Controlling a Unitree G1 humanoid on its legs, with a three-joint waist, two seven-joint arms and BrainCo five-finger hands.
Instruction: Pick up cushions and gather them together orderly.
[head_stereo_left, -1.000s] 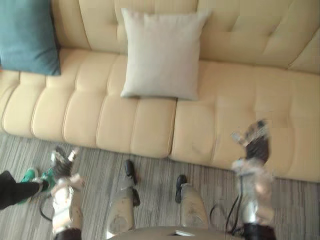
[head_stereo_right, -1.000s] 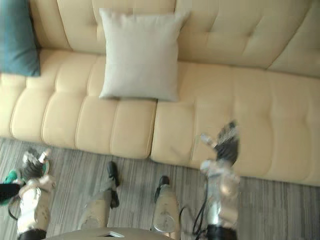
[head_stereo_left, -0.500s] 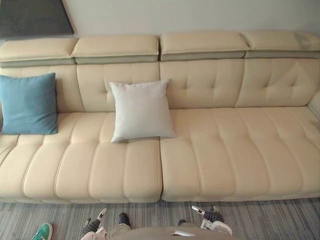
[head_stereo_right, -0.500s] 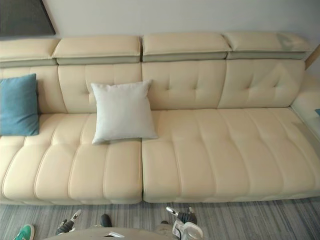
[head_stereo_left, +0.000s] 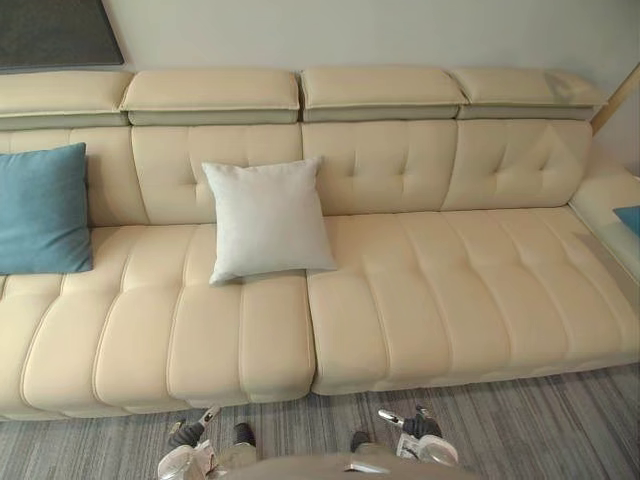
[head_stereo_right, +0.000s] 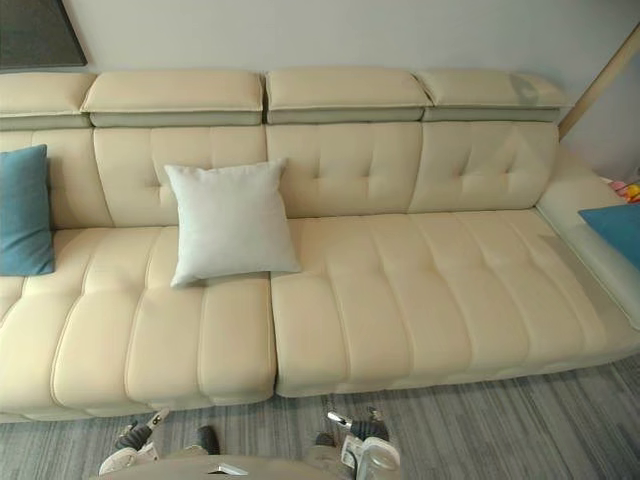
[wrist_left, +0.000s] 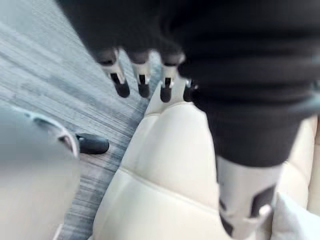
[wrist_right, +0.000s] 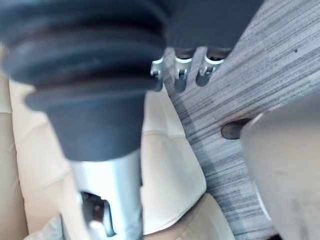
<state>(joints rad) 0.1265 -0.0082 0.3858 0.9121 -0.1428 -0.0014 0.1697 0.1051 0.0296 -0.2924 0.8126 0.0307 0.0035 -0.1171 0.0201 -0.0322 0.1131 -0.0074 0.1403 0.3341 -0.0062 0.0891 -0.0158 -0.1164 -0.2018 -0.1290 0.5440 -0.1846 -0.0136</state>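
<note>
**Grey cushion lies ahead, nearer the left hand**

The pale grey square fabric cushion (head_stereo_left: 268, 218) stands propped against the backrest of the long cream tufted leather sofa (head_stereo_left: 450, 290), left of its middle. Its face is turned outward and it has no long axis to favour. A teal square cushion (head_stereo_left: 42, 208) leans at the sofa's left end, well apart from the grey one. Another teal cushion (head_stereo_right: 612, 228) lies at the far right end.

Both hands hang low over the grey striped carpet floor (head_stereo_left: 540, 420), in front of the seat's edge. The left hand (head_stereo_left: 188, 434) sits almost below the grey cushion, while the right hand (head_stereo_left: 412, 428) is further off to the side. In the wrist views the left fingers (wrist_left: 121, 82) and right fingers (wrist_right: 179, 75) are relaxed and hold nothing. I judge the cushion lies forward and up across the whole seat, so reaching it calls for closing in first.
</note>
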